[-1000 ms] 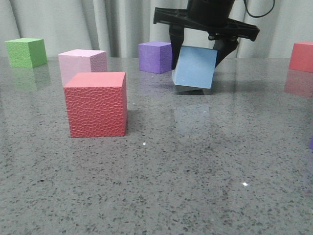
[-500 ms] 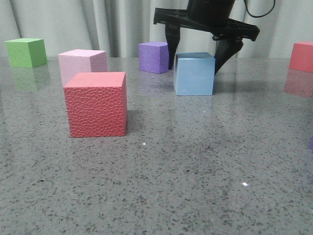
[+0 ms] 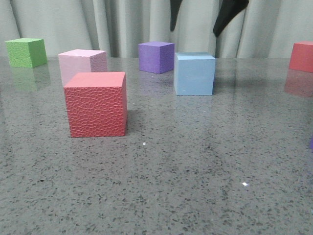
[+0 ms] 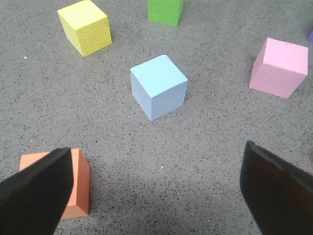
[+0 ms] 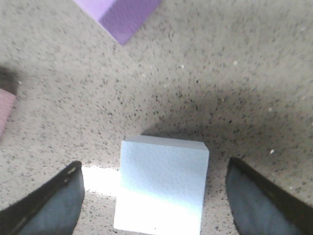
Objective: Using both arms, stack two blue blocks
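Note:
One blue block rests flat on the grey table, right of the purple cube. My right gripper hangs open well above it, only its two dark fingertips showing at the top of the front view. In the right wrist view that blue block lies between the spread fingers of the right gripper, touching neither. A second blue block shows only in the left wrist view, standing alone on the table. My left gripper is open and empty some way short of it.
A red cube, a pink cube and a green cube stand at the left, another red cube at the far right. Around the second blue block are a yellow cube, a green cube, a pink cube and an orange cube.
My right gripper held the blue block tilted above the table, set it down flat, opened, and has risen nearly out of the front view.

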